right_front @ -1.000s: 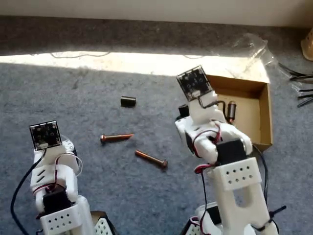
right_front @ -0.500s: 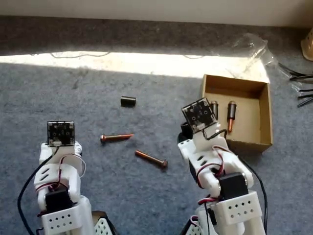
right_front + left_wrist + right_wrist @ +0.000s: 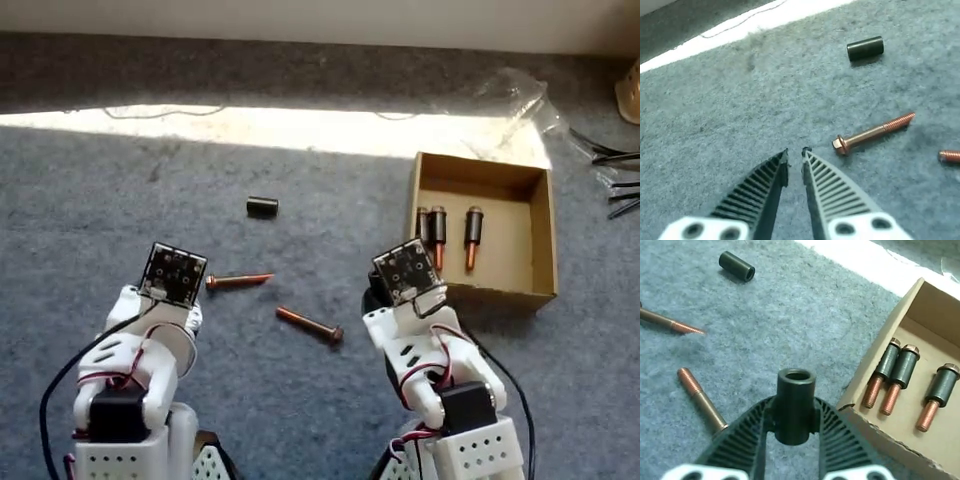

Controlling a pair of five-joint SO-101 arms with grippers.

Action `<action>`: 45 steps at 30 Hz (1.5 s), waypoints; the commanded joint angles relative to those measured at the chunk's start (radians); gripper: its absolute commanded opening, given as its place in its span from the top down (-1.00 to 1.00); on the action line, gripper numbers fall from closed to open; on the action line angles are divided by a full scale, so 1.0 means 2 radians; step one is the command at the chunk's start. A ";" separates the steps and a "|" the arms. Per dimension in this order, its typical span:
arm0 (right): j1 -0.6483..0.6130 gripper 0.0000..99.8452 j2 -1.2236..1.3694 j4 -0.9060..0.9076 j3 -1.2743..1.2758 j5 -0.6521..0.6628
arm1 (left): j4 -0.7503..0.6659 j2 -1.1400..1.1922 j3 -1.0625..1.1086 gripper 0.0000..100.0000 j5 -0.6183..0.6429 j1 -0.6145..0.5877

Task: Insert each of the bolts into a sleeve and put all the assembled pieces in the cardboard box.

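Two copper bolts lie loose on the grey carpet, one (image 3: 238,281) (image 3: 873,133) just ahead of my left gripper (image 3: 794,151), the other (image 3: 310,325) (image 3: 701,400) between the arms. My left gripper's fingers are shut down to a thin gap, with nothing between them. A black sleeve (image 3: 262,207) (image 3: 865,48) (image 3: 736,266) lies farther off. My right gripper (image 3: 795,416) is shut on a second black sleeve (image 3: 796,390), held upright with its bore facing the camera. The cardboard box (image 3: 530,185) (image 3: 920,300) holds three assembled bolt-and-sleeve pieces (image 3: 437,236) (image 3: 897,377).
A sunlit strip of floor (image 3: 250,128) runs behind the work area. Crumpled clear plastic (image 3: 515,95) and black cables (image 3: 612,180) lie beyond and to the right of the box. Open carpet stretches left of the bolts.
My left arm has swung to the right, up to the nearer bolt. My right arm has drawn back from the box toward the near side, still holding its sleeve.
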 commanded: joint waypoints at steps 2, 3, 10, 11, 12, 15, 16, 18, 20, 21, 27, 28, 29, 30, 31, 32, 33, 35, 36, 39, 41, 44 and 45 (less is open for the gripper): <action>0.006 0.99 -0.031 -0.016 0.011 -0.005 | 0.001 0.160 -0.112 0.87 -0.017 0.035; 0.007 0.99 -0.036 -0.016 0.018 -0.007 | 0.001 0.197 -0.135 0.87 -0.015 0.036; 0.044 0.99 -0.074 -0.016 0.031 -0.044 | 0.002 0.430 -0.249 0.87 0.051 0.051; 0.045 0.99 -0.076 -0.015 0.031 -0.044 | 0.003 0.458 -0.264 0.87 0.075 0.053; 0.046 0.99 -0.076 -0.012 0.032 -0.044 | 0.004 0.481 -0.278 0.87 0.099 0.059; 0.044 0.99 -0.080 -0.006 0.041 -0.044 | 0.003 0.548 -0.316 0.87 0.183 0.079; 0.044 0.99 -0.080 -0.006 0.041 -0.044 | 0.002 0.569 -0.326 0.87 0.220 0.087; 0.045 0.99 -0.080 -0.006 0.041 -0.044 | 0.001 0.606 -0.352 0.87 0.298 0.096; 0.045 0.99 -0.080 -0.006 0.041 -0.044 | 0.003 0.643 -0.380 0.87 0.370 0.098; 0.045 0.99 -0.080 -0.006 0.041 -0.044 | 0.004 0.660 -0.396 0.87 0.400 0.099; 0.044 0.99 -0.080 -0.006 0.042 -0.043 | 0.005 0.765 -0.455 0.87 0.496 0.099; 0.044 0.99 -0.080 -0.006 0.042 -0.043 | 0.004 0.781 -0.464 0.87 0.510 0.099; 0.044 0.99 -0.080 -0.006 0.042 -0.043 | 0.004 0.797 -0.470 0.87 0.529 0.097; 0.044 0.99 -0.080 -0.006 0.042 -0.043 | 0.003 0.811 -0.474 0.87 0.549 0.097; 0.044 0.99 -0.080 -0.006 0.042 -0.042 | 0.002 0.824 -0.478 0.87 0.568 0.099; 0.044 0.99 -0.080 -0.006 0.043 -0.042 | 0.001 0.835 -0.480 0.87 0.582 0.100; 0.044 0.99 -0.080 -0.006 0.043 -0.042 | 0.002 0.845 -0.483 0.87 0.591 0.100; 0.044 0.99 -0.080 -0.008 0.049 -0.041 | 0.003 0.862 -0.491 0.87 0.599 0.097; 0.044 0.99 -0.080 -0.008 0.050 -0.041 | 0.004 0.868 -0.493 0.87 0.598 0.096; 0.044 0.99 -0.080 -0.008 0.050 -0.041 | 0.005 0.873 -0.493 0.87 0.600 0.099; 0.044 0.99 -0.080 -0.008 0.050 -0.041 | 0.005 0.870 -0.493 0.87 0.601 0.099; 0.044 0.99 -0.080 -0.008 0.050 -0.041 | 0.002 0.866 -0.492 0.87 0.641 0.099; 0.044 0.99 -0.080 -0.008 0.050 -0.041 | 0.004 0.867 -0.490 0.87 0.664 0.099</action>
